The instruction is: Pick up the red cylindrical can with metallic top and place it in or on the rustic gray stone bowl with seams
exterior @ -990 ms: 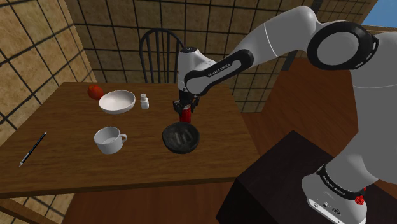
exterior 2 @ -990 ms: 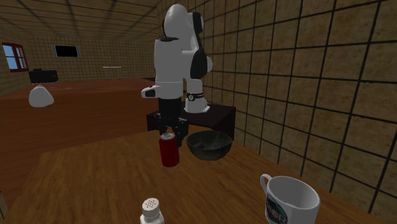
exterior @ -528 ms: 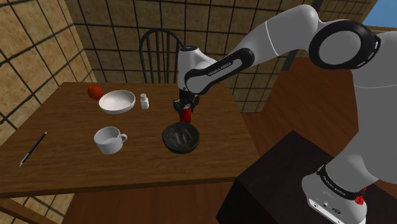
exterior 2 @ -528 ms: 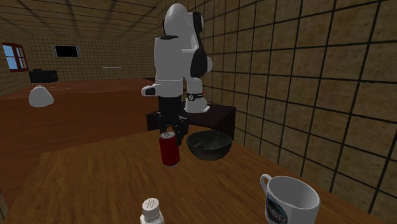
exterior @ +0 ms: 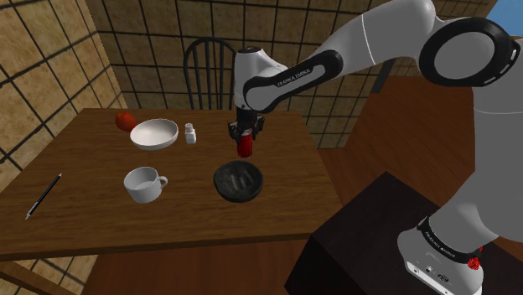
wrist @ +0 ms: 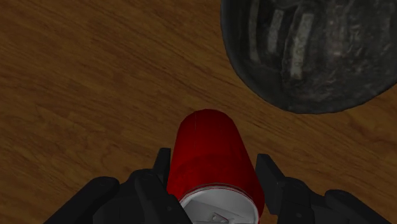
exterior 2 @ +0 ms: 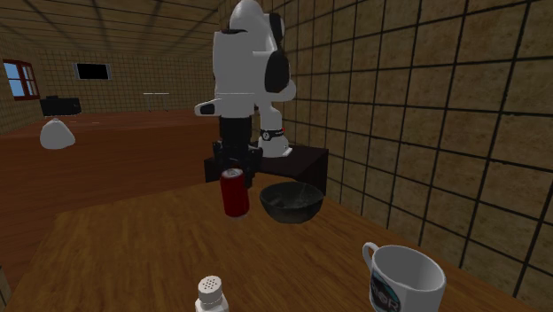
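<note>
1. Shoulder view. The white arm (exterior: 335, 60) reaches from the dark stand (exterior: 377, 226) over the wooden table (exterior: 168, 222). The black gripper (exterior: 244, 132) points straight down and is closed around the top of the red can (exterior: 244, 148). The can stands upright, just beyond the far rim of the dark stone bowl (exterior: 220, 175) and not over it. It seems to sit slightly clear of the tabletop, though this view does not settle the matter. Towards the view's left lie a white mug (exterior: 144, 185), a shallow white bowl (exterior: 139, 134), a small white shaker (exterior: 190, 133), a red fruit (exterior: 126, 121) and a pen (exterior: 44, 195). A dark chair (exterior: 209, 71) stands behind the table.

2. Second exterior view (facing the arm across the table). The gripper (exterior 2: 236, 165) clasps the can (exterior 2: 234, 193) at its metallic top. The can is upright, just beside the stone bowl (exterior 2: 290, 204) on that bowl's left in this view, and the two are not touching. The shaker (exterior 2: 211, 294) and the mug (exterior 2: 403, 279) stand in the foreground on the table (exterior 2: 133, 257).

3. Wrist view. Both fingers (wrist: 160, 168) press against opposite sides of the can (wrist: 213, 153), which is held between them in the gripper (wrist: 214, 167), its silver lid nearest the camera. The stone bowl (wrist: 236, 57), its grey seams visible inside, lies ahead of the can and to one side, on the bare wood of the table (wrist: 83, 95).
</note>
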Tool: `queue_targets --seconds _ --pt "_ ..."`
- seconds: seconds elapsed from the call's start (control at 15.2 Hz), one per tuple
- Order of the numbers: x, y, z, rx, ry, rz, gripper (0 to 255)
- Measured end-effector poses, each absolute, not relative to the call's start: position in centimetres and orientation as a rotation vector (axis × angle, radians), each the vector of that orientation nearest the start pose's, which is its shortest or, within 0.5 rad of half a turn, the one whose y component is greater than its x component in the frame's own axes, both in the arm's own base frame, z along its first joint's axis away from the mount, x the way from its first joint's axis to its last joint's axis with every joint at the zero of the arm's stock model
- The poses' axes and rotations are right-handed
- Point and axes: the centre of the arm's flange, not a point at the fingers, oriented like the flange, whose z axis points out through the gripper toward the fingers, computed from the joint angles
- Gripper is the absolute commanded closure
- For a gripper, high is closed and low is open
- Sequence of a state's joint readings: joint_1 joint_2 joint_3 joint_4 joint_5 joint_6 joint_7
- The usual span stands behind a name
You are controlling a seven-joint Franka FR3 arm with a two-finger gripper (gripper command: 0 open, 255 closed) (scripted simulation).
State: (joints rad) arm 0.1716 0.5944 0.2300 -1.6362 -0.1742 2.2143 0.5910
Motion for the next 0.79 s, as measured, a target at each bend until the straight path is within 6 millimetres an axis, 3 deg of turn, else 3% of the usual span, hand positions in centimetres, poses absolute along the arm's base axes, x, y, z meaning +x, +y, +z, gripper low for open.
queue_targets --seconds 0.79 --pt "64.1 24.7 34.2 -3.144 0.194 -0.012 255"
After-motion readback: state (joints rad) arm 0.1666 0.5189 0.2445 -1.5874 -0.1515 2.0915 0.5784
